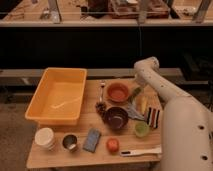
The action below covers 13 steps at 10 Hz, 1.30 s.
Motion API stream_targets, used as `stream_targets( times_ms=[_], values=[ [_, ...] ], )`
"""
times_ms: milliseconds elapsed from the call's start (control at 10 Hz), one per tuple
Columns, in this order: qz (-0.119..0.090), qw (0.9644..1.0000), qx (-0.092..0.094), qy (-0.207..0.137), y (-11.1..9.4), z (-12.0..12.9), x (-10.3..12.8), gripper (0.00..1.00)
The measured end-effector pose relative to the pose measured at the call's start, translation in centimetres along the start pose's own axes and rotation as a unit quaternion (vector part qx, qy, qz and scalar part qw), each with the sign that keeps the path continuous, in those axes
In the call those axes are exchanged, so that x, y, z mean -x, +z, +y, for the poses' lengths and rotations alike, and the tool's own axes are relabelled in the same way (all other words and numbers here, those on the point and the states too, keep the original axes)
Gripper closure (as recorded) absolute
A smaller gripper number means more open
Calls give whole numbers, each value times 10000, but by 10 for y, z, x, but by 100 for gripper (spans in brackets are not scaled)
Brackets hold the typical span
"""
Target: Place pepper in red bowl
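The red bowl (118, 92) sits at the back middle of the wooden table (85, 157). The slender green pepper (134, 93) lies on the table just right of the bowl's rim. My white arm rises from the lower right, bends at an elbow (145, 67) and reaches down. My gripper (138, 88) hangs just above the pepper's far end, at the bowl's right side. The wrist hides part of it.
A darker maroon bowl (116, 118) stands in front of the red bowl. A yellow elongated item (143, 104), a striped object (153, 116) and a light-green cup (141, 129) lie at the right. A yellow bin (57, 95) fills the left. A white cup (45, 137), a metal cup (70, 143), a blue packet (92, 140) and an orange fruit (112, 145) line the front.
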Motion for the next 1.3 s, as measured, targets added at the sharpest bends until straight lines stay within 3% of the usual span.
stream_targets(
  times_ms=[500,600,1200,1300],
  values=[
    [-314,9994,150,30,15,5,8,35],
    [-391,9991,163,21,16,6,11,41],
    [-809,9965,185,57,16,10,19,97],
    [-863,9960,205,59,14,12,20,100]
  ],
)
